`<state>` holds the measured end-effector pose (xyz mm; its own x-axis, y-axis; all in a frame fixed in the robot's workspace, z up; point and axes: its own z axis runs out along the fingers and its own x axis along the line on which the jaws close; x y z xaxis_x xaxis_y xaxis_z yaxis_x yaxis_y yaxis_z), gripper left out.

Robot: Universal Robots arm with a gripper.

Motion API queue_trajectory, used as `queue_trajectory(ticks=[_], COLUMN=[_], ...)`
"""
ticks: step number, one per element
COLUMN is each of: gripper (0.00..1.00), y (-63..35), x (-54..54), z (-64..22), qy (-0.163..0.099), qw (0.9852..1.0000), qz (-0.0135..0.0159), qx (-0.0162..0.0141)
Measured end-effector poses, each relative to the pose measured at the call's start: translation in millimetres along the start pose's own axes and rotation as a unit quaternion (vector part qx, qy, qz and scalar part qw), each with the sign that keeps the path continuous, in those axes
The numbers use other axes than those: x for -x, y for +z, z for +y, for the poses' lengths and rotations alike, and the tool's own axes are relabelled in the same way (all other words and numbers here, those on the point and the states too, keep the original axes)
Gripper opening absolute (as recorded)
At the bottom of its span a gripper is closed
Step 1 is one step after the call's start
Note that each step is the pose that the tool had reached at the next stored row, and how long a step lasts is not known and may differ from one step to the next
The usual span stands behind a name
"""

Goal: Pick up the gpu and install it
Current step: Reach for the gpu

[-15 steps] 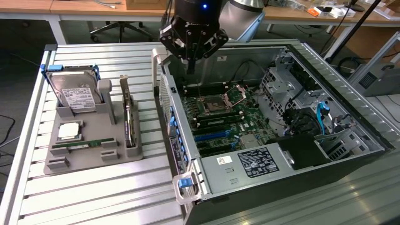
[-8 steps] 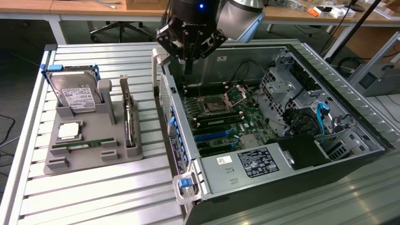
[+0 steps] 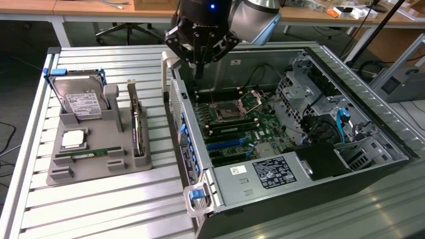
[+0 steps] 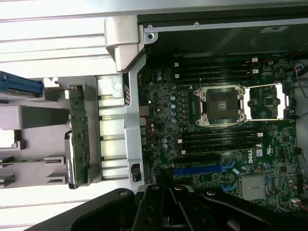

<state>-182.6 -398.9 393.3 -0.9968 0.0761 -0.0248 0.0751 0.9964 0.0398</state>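
Observation:
The gpu (image 3: 136, 123) stands on edge in a slot of the grey holder (image 3: 99, 164) on the slatted table, at the exterior view's left of the open computer case (image 3: 265, 184). It is a thin dark board with a silver end bracket. The wrist view looks down on the gpu (image 4: 77, 139) edge-on. My black gripper (image 3: 198, 73) hangs over the case's side wall nearest the holder, apart from the gpu, and it is shut with nothing in it. In the wrist view the gripper (image 4: 169, 204) has its fingers together above the motherboard (image 4: 163, 120), close to the blue expansion slot (image 4: 202, 169).
The holder also carries a silver hard drive (image 3: 81, 99), a CPU (image 3: 73, 139) and a green RAM stick (image 3: 89, 154). Inside the case are the open CPU socket (image 3: 229, 108), a power supply (image 3: 272, 173) and drive cages (image 3: 312, 94). Desks and a chair stand behind.

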Motion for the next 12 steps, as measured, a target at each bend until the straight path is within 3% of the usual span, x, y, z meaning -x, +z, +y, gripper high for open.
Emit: queue_trajectory(ticks=[12], gripper=[0.11], y=[-0.1], x=[-3.3], z=[-0.3], qy=[0.0], qw=[1.0], qz=[0.0], qx=[0.0])
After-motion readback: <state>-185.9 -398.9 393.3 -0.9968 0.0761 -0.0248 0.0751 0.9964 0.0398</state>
